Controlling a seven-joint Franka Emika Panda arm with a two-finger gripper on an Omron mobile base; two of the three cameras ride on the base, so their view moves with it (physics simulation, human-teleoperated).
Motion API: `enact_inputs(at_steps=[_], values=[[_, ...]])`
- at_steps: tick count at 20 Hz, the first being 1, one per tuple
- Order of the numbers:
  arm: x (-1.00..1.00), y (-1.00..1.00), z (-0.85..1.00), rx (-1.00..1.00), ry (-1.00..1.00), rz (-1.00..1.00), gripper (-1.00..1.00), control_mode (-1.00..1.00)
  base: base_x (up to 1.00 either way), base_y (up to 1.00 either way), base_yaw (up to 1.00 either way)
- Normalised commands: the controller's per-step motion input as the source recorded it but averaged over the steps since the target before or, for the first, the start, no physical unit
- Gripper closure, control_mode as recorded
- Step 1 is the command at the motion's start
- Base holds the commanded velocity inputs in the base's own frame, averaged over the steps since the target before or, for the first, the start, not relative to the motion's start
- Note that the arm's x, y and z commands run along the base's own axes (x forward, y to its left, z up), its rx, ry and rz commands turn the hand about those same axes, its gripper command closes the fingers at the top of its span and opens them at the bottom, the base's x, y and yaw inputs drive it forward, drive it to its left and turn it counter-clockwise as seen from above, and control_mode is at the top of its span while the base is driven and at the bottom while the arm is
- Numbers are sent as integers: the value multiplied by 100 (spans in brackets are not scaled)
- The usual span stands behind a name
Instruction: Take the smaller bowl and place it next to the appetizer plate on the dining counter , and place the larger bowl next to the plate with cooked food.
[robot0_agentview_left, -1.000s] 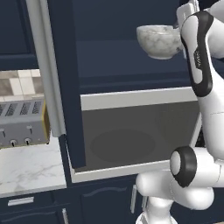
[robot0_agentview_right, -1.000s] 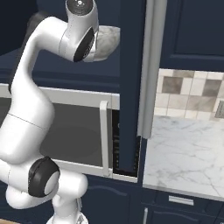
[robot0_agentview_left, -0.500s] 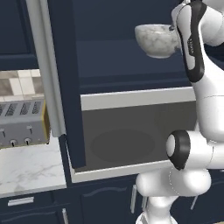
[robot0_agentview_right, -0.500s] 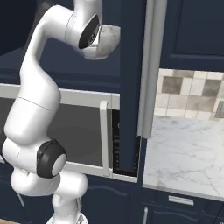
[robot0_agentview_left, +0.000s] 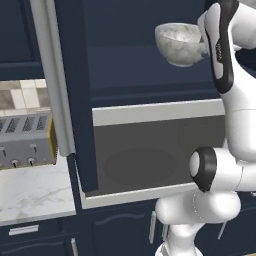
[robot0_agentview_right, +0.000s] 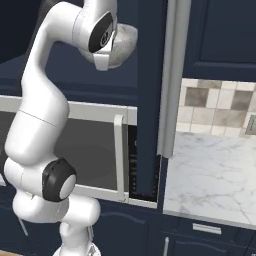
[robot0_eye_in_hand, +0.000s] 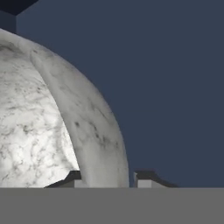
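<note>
Pincer (robot0_eye_in_hand: 106, 177) tips straddle the rim of the large grey-white marbled stone bowl (robot0_eye_in_hand: 52, 118), one inside, one outside, apparently clamped on its wall. In my left base view that bowl (robot0_agentview_left: 178, 43) sits upper right, up in the dark navy cabinet (robot0_agentview_left: 130, 70). I judge the task barely begun: nothing carried to any counter yet.

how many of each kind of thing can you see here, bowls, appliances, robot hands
bowls: 1, the marbled bowl
toasters: 1, the toaster
microwaves: 1, the microwave
robot hands: 1, the hand at the bowl's rim
total: 4
</note>
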Motion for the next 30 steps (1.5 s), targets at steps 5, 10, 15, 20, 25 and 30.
enact_inputs(at_steps=[5,10,15,20,25,30], values=[[17,0,-4,0,-3,-1,100,-100,0,0,0],[-26,0,0,20,-54,-6,100,-100,0,0,0],[-95,3,9,23,-62,-7,100,-100,0,0,0],[-100,30,0,0,-3,-6,100,-100,0,0,0],[-100,49,-6,-4,-3,-1,100,-100,0,0,0],[-100,62,-36,-21,0,0,100,-100,0,0,0]])
